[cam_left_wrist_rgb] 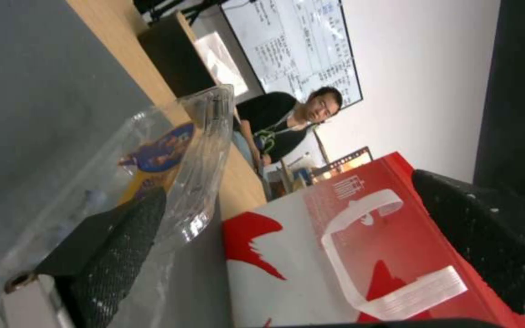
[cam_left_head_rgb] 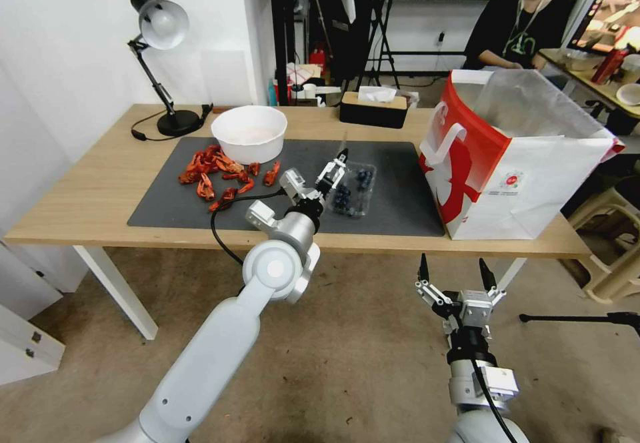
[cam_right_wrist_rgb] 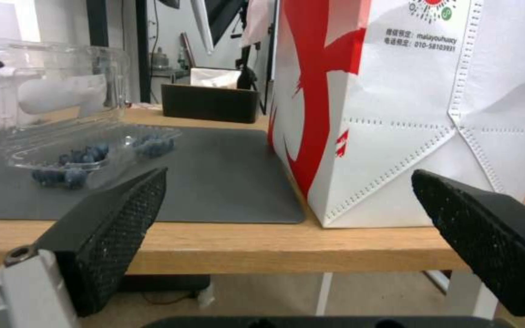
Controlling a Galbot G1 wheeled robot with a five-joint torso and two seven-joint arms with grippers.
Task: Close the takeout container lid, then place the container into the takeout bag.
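The container (cam_left_head_rgb: 353, 193) lies on the grey mat with dark blueberries in its lower half (cam_right_wrist_rgb: 92, 155). The takeout container lid (cam_right_wrist_rgb: 50, 86), clear with a blue and yellow label, stands nearly upright on its hinge. My left gripper (cam_left_head_rgb: 331, 171) is open at the lid's edge. In the left wrist view the clear lid (cam_left_wrist_rgb: 177, 150) rests against one finger (cam_left_wrist_rgb: 110, 246). The red and white takeout bag (cam_left_head_rgb: 513, 163) stands open on the table to the container's right. My right gripper (cam_left_head_rgb: 459, 273) hangs open in front of the table's front edge, facing the bag (cam_right_wrist_rgb: 408, 105).
A white bowl (cam_left_head_rgb: 249, 133) and a heap of red crayfish (cam_left_head_rgb: 217, 173) sit on the mat's left part. A desk lamp (cam_left_head_rgb: 163, 63) and a black tissue box (cam_left_head_rgb: 373, 108) stand at the table's back. A stool (cam_left_head_rgb: 610, 243) is at the right.
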